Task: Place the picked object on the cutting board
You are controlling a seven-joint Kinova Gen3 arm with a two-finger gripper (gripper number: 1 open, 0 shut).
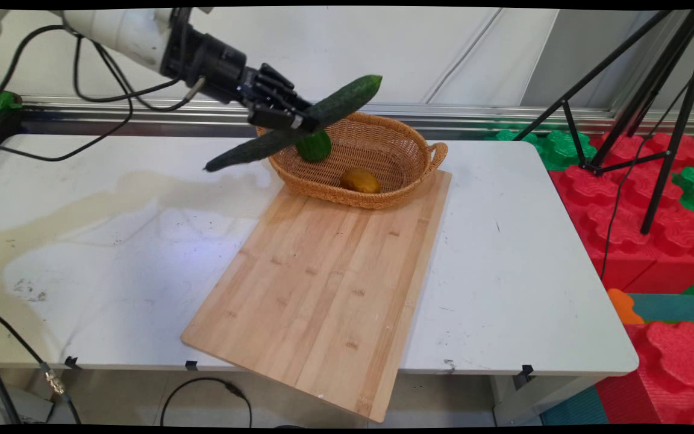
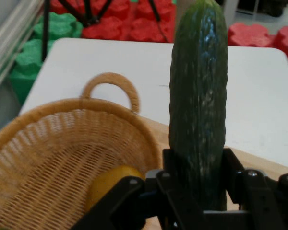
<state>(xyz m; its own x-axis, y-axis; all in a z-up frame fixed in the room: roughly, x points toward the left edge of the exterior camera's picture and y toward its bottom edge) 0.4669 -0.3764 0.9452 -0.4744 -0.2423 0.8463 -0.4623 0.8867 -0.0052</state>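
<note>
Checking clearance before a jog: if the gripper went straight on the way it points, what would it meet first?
Probably the wicker basket: the gripper, shut on the cucumber, aims right and slightly down over it. Depth is unclear; it might pass above.

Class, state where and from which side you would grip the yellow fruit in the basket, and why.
Probably best: grip the yellow fruit across its short middle, from above. It lies on its side, and the basket walls block sideways approaches.
</note>
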